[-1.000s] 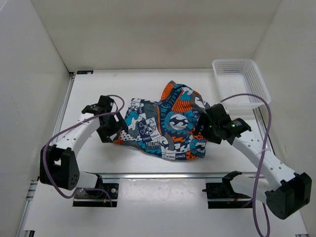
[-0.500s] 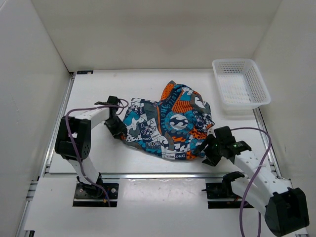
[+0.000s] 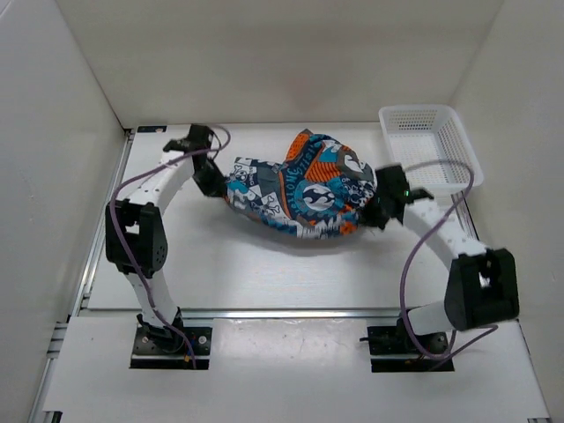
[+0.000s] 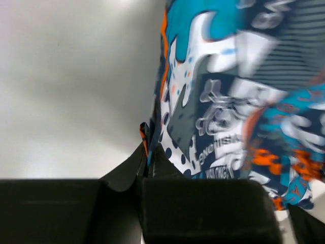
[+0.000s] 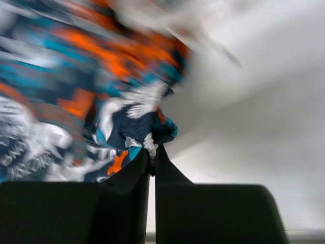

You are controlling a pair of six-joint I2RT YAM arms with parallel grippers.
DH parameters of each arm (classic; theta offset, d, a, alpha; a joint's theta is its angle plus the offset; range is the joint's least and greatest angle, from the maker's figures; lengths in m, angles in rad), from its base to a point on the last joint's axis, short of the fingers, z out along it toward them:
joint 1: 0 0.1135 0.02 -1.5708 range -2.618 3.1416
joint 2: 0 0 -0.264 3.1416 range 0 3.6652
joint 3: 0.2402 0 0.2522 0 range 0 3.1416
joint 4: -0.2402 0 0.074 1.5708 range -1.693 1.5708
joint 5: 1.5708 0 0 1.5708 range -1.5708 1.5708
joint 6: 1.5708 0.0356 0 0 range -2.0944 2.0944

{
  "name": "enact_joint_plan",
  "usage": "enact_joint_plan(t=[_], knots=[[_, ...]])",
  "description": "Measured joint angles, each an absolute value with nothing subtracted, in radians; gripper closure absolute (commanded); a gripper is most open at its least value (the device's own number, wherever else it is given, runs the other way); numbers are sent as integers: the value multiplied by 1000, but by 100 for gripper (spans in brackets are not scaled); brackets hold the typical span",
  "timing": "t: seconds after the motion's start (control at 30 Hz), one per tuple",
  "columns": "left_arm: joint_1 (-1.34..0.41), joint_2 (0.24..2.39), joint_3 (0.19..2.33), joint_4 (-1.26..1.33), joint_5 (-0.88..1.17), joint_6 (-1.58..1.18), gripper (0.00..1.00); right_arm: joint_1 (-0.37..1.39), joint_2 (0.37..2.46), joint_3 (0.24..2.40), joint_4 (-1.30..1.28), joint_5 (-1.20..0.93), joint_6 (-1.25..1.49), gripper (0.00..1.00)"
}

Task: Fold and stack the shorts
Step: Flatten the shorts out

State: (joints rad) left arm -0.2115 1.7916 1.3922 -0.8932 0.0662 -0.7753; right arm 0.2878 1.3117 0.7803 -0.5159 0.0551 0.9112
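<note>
The shorts (image 3: 300, 192), printed in teal, orange, navy and white, hang stretched between my two grippers above the middle of the table. My left gripper (image 3: 218, 183) is shut on the shorts' left edge; in the left wrist view the fabric (image 4: 228, 91) is pinched between the black fingers at my left gripper (image 4: 147, 160). On the other side my right gripper (image 3: 370, 211) is shut on the shorts' right edge. The right wrist view shows a bunched corner of the shorts (image 5: 137, 122) caught in my right gripper (image 5: 151, 152).
A white mesh basket (image 3: 429, 159) stands at the back right of the table, close behind the right arm. White walls enclose the table on the left, back and right. A metal rail (image 3: 282, 312) runs along the near edge.
Both grippers have shut on the shorts' edges and lifted them up and toward the back of the table. The shorts went from lying spread out to hanging stretched between the grippers.
</note>
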Motion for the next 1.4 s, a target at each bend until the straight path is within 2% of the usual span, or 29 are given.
enact_joint_plan(t=[0.2, 0.27, 0.33, 0.47, 0.57, 0.63, 0.67, 0.7, 0.73, 0.77, 0.9, 1.0, 1.2, 1.27, 1.4], knots=[[-159, 1940, 2089, -1050, 59, -736, 90, 232, 1587, 1520, -578, 73, 741, 100], [-138, 1930, 2234, -1068, 60, -721, 90, 228, 1593, 1683, -588, 70, 693, 100], [-123, 1872, 2262, -1063, 63, -713, 90, 226, 1558, 1763, -587, 62, 654, 100], [-114, 1666, 2049, -1058, 75, -696, 90, 231, 1398, 1624, -595, 29, 616, 100], [-133, 1509, 1728, -1014, 73, -685, 90, 231, 1258, 1351, -611, -2, 605, 100], [-149, 1460, 1524, -1017, 70, -680, 81, 234, 1203, 1169, -639, -23, 611, 100], [-154, 1462, 1444, -1015, 73, -678, 62, 236, 1190, 1092, -648, -31, 617, 92], [-158, 1478, 1388, -1011, 77, -670, 52, 237, 1189, 1020, -663, -38, 622, 54], [-160, 1509, 1348, -1012, 77, -665, 46, 235, 1202, 968, -683, -37, 626, 42], [-160, 1553, 1330, -1010, 77, -661, 45, 230, 1227, 940, -698, -33, 625, 38], [-163, 1800, 1438, -997, 63, -631, 45, 208, 1472, 1039, -708, 7, 596, 38], [-164, 1880, 1492, -981, 41, -613, 45, 204, 1564, 1103, -659, 44, 582, 33], [-166, 1675, 1391, -992, -23, -614, 48, 202, 1314, 984, -659, 76, 571, 31], [-166, 1563, 1301, -979, -28, -630, 48, 196, 1225, 932, -656, 72, 580, 35], [-166, 1429, 1107, -962, 3, -680, 45, 187, 1116, 782, -652, 36, 629, 35]])
